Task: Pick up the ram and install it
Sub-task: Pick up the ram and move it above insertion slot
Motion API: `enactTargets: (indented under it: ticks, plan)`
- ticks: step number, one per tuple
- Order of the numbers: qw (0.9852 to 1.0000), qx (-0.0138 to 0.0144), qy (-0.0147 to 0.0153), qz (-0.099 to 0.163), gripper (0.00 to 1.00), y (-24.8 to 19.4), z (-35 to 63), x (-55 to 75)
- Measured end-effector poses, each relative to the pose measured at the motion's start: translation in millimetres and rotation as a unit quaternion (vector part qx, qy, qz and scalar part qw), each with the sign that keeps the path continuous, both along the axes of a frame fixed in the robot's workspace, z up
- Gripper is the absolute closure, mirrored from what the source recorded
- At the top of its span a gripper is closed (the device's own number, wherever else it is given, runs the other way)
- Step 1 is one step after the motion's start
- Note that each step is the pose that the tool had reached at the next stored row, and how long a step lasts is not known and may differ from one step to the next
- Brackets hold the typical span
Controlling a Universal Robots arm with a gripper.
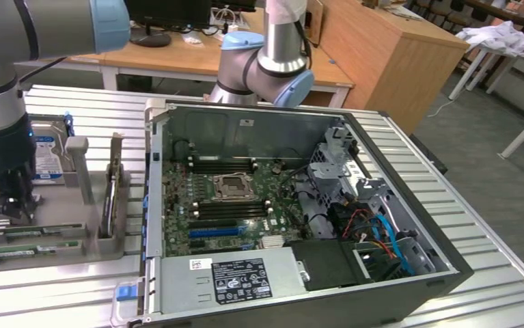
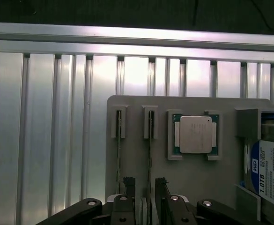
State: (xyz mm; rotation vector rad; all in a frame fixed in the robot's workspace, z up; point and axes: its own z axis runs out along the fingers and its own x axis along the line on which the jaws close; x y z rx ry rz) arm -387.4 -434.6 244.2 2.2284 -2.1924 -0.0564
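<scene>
A: Where's the ram (image 2: 150,150)?
B: On edge, slotted in the grey holder (image 2: 188,173), just beside the CPU chip (image 2: 196,134).
A: Gripper (image 2: 145,186)?
B: I see it spread wide, a finger each side of that stick's end.

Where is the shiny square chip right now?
The square chip sits in the gray tray, between the ram sticks and the hard drive; that tray lies at the exterior view's left, beside the open computer case.
</scene>
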Motion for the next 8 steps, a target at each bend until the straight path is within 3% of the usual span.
enactTargets:
  ticks: [8]
  plan:
    - [1.0, 0.0, 0.0, 0.0, 0.69, -9.3, 0.0, 0.0]
